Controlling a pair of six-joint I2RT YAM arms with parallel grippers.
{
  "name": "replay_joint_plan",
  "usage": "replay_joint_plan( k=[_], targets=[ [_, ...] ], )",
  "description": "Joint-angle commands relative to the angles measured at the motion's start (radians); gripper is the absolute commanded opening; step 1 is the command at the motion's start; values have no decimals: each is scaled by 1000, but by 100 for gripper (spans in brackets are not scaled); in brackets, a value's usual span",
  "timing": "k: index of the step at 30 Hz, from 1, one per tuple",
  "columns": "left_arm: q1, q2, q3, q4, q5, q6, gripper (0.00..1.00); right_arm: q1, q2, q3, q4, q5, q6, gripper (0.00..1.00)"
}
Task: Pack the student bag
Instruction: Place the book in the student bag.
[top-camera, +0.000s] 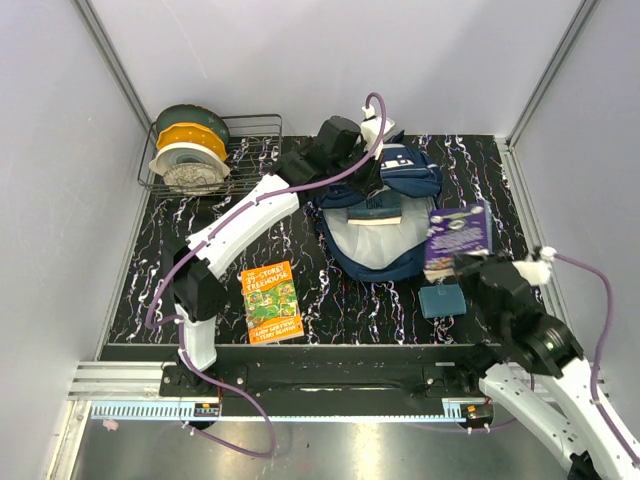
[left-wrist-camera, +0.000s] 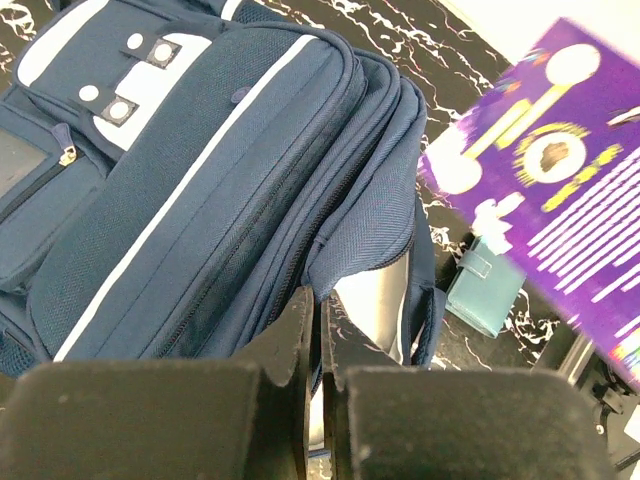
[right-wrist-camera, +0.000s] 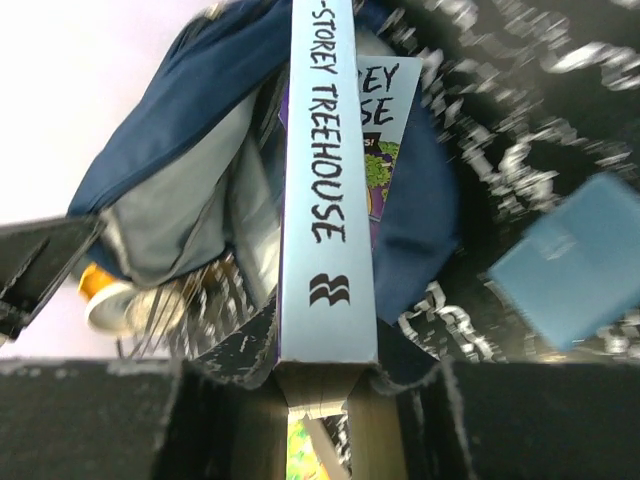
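Note:
The student bag (top-camera: 380, 225), a navy backpack with white stripes, lies at the back middle of the table with its mouth open and pale lining showing. My left gripper (top-camera: 368, 168) is at its top edge. In the left wrist view the gripper (left-wrist-camera: 318, 300) is shut on the blue fabric rim of the bag (left-wrist-camera: 220, 170). My right gripper (top-camera: 470, 265) is shut on a purple Treehouse book (top-camera: 458, 238) and holds it raised just right of the bag. In the right wrist view the gripper (right-wrist-camera: 325, 355) clamps the book's spine (right-wrist-camera: 325, 200), which points at the open bag (right-wrist-camera: 170, 150).
An orange Treehouse book (top-camera: 271, 301) lies flat at the front left. A small teal pouch (top-camera: 441, 299) lies beside my right gripper. A wire rack (top-camera: 250, 125) with plates and bowls stands at the back left. Walls enclose the table.

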Motion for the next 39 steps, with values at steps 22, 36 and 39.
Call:
replay_joint_plan(
  k=[22, 36, 39],
  targets=[
    [-5, -100, 5, 153, 87, -148, 0, -118, 676, -208, 1343, -718, 101, 0],
    [-5, -158, -12, 172, 104, -160, 0, -128, 1096, -191, 1602, -380, 144, 0],
    [-5, -173, -21, 184, 121, -172, 0, -127, 1213, -162, 1626, -339, 229, 1]
  ],
)
